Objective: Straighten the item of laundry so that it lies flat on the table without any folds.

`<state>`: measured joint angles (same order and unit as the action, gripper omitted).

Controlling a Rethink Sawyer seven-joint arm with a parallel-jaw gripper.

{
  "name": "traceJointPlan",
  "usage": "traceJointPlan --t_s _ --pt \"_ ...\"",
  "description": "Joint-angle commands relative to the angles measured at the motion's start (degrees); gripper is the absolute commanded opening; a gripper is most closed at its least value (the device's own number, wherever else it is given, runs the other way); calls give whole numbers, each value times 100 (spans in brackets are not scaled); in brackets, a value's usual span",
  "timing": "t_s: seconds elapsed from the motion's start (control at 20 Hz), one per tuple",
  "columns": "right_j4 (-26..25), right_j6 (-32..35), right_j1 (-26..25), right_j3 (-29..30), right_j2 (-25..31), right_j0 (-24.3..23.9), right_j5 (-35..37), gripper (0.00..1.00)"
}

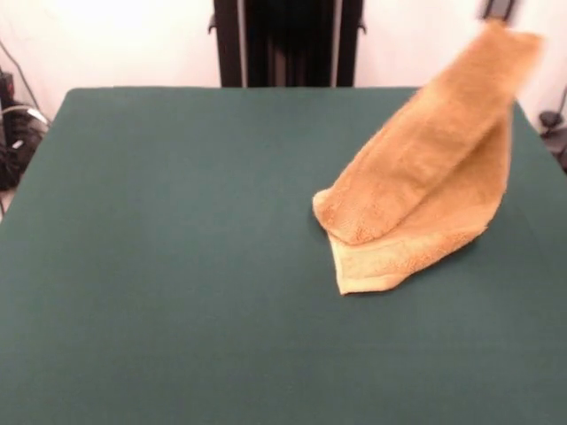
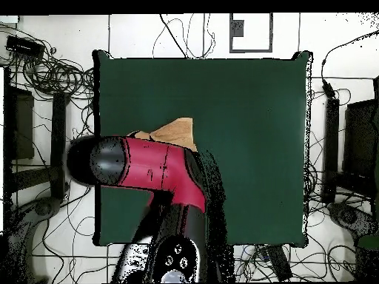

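The pincer point(image 1: 498, 11) lifts one towel point(image 1: 425, 168) corner, grip unclear; lower end folded on the counter point(image 1: 177, 266); release here risks a fresh crease.

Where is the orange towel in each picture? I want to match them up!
Front view: the towel is right of centre, one end lifted toward the top right corner, the other end on the green table.
Overhead view: only a tan piece shows, left of centre, above the red arm.
Shared landmark: the green table.
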<state>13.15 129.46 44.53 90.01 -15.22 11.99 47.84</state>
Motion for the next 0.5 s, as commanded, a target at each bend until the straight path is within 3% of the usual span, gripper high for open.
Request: traceJointPlan --t_s 0.05,0.3,0.5 --pt "-917 -2231 170 1773 948 -1621 -1234 0" --pt "-1716 -2584 -164 1693 1651 -2627 -1680 0" --pt "-2188 -2373 -427 1659 2146 -3121 -1983 0"
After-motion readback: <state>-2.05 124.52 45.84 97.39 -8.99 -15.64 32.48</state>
